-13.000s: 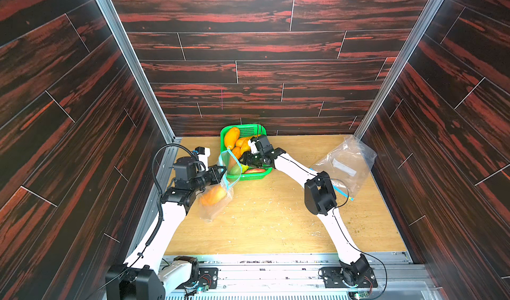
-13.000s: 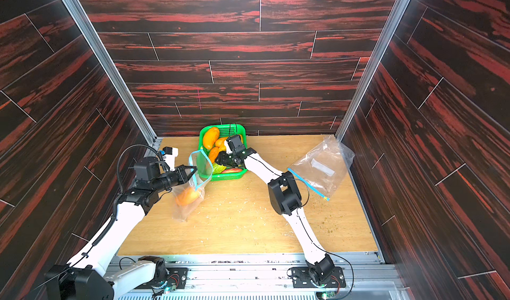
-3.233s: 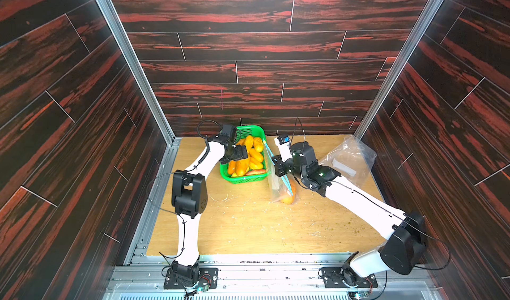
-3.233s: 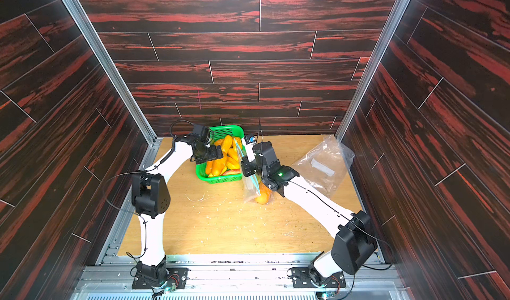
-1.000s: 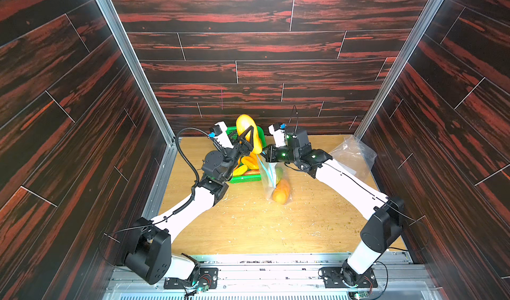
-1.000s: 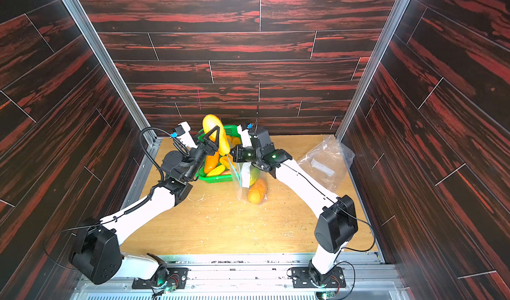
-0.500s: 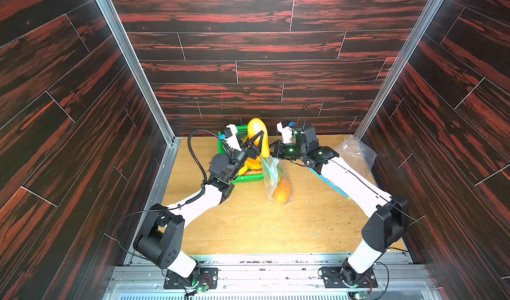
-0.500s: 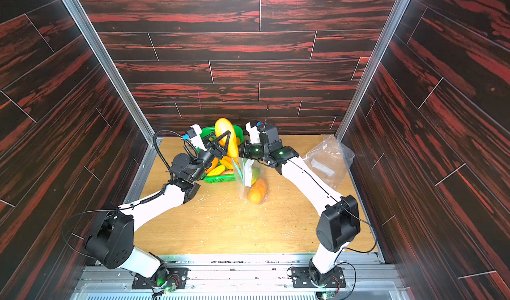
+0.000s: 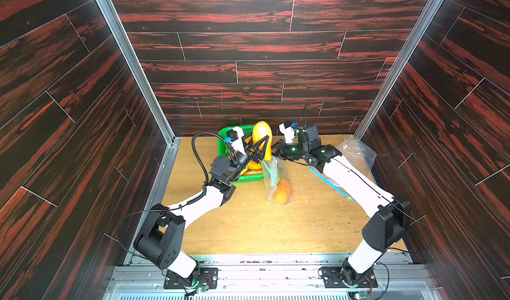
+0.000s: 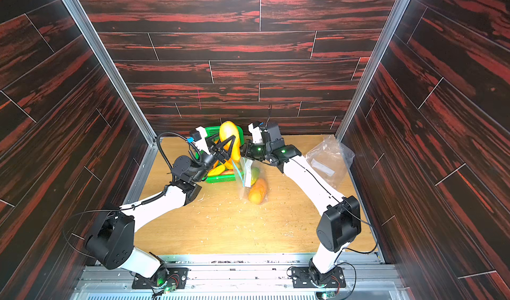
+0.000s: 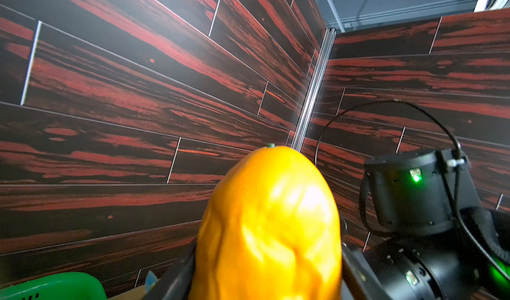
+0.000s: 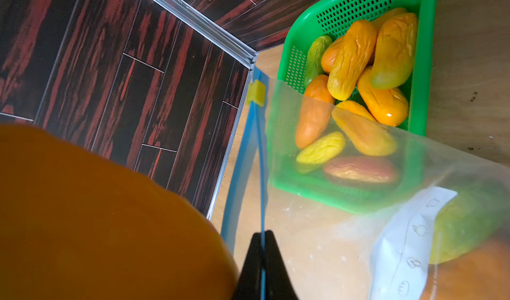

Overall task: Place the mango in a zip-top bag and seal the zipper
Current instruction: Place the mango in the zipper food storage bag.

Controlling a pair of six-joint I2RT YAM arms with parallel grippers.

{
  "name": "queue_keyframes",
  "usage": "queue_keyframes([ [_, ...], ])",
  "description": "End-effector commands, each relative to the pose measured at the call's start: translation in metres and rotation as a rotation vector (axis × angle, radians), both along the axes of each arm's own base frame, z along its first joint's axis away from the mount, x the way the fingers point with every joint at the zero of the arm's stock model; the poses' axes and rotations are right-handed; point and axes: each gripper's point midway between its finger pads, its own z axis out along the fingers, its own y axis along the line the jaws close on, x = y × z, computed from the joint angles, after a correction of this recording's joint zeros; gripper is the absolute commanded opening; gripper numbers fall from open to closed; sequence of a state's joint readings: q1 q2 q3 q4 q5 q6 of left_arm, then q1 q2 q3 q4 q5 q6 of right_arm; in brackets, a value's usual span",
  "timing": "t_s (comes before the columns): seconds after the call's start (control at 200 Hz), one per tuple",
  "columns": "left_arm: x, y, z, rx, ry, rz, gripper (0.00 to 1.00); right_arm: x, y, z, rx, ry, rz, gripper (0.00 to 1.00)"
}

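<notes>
Gripping the mango (image 9: 262,131) upright, left tool (image 9: 259,147) sits just beside right tool (image 12: 262,239) pinching the bag (image 9: 271,171).

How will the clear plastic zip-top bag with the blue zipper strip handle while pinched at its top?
Probably floppy: the clear plastic zip-top bag hangs limp from the right gripper, shut on its blue zipper strip. Likely bottom-heavy, since an orange mango sits low inside. Its mouth may sag nearly closed; the right wrist view shows only a narrow gap.
</notes>
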State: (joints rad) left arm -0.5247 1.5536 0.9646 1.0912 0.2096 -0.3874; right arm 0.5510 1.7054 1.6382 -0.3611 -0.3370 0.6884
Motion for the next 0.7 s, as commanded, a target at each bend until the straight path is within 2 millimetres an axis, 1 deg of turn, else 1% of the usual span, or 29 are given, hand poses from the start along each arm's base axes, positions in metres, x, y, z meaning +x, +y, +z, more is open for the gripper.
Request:
queue_keyframes([
  [0.0, -0.001, -0.017, -0.031, 0.075, 0.028, -0.029, 0.0, -0.014, 0.007, 0.055, 0.096, -0.085, 0.038, 0.0],
  [0.185, -0.002, -0.016, -0.037, 0.076, 0.016, -0.027, 0.0, -0.013, 0.003, 0.061, 0.121, -0.074, 0.028, 0.0],
  [0.316, -0.003, -0.021, -0.045, 0.098, 0.023, -0.047, 0.0, -0.006, -0.004, 0.064, 0.123, -0.086, -0.005, 0.0],
  [0.421, -0.003, -0.023, -0.05, 0.116, 0.036, -0.059, 0.01, 0.0, -0.007, 0.061, 0.118, -0.084, -0.024, 0.0],
  [0.446, -0.003, -0.024, -0.052, 0.121, 0.041, -0.061, 0.06, 0.002, -0.007, 0.06, 0.117, -0.083, -0.025, 0.0],
  [0.476, -0.003, -0.024, -0.054, 0.126, 0.046, -0.062, 0.18, 0.003, -0.007, 0.058, 0.114, -0.08, -0.026, 0.0],
  [0.506, -0.003, -0.024, -0.055, 0.129, 0.05, -0.063, 0.35, 0.004, -0.006, 0.056, 0.113, -0.077, -0.025, 0.0],
  [0.521, -0.002, -0.024, -0.055, 0.129, 0.053, -0.06, 0.41, 0.005, -0.006, 0.055, 0.112, -0.076, -0.026, 0.0],
  [0.531, -0.002, -0.023, -0.055, 0.129, 0.055, -0.058, 0.48, 0.005, -0.006, 0.055, 0.113, -0.077, -0.026, 0.0],
  [0.576, -0.001, -0.022, -0.057, 0.127, 0.067, -0.05, 0.69, 0.007, -0.005, 0.053, 0.112, -0.075, -0.024, 0.0],
  [0.626, -0.001, -0.021, -0.057, 0.13, 0.078, -0.044, 0.8, 0.007, -0.005, 0.053, 0.108, -0.077, -0.026, 0.0],
  [0.666, 0.002, -0.019, -0.057, 0.131, 0.102, -0.03, 0.84, 0.007, -0.006, 0.051, 0.102, -0.081, -0.024, 0.0],
  [0.696, 0.003, -0.017, -0.057, 0.133, 0.121, -0.022, 0.91, 0.011, -0.01, 0.049, 0.087, -0.09, -0.05, 0.0],
])
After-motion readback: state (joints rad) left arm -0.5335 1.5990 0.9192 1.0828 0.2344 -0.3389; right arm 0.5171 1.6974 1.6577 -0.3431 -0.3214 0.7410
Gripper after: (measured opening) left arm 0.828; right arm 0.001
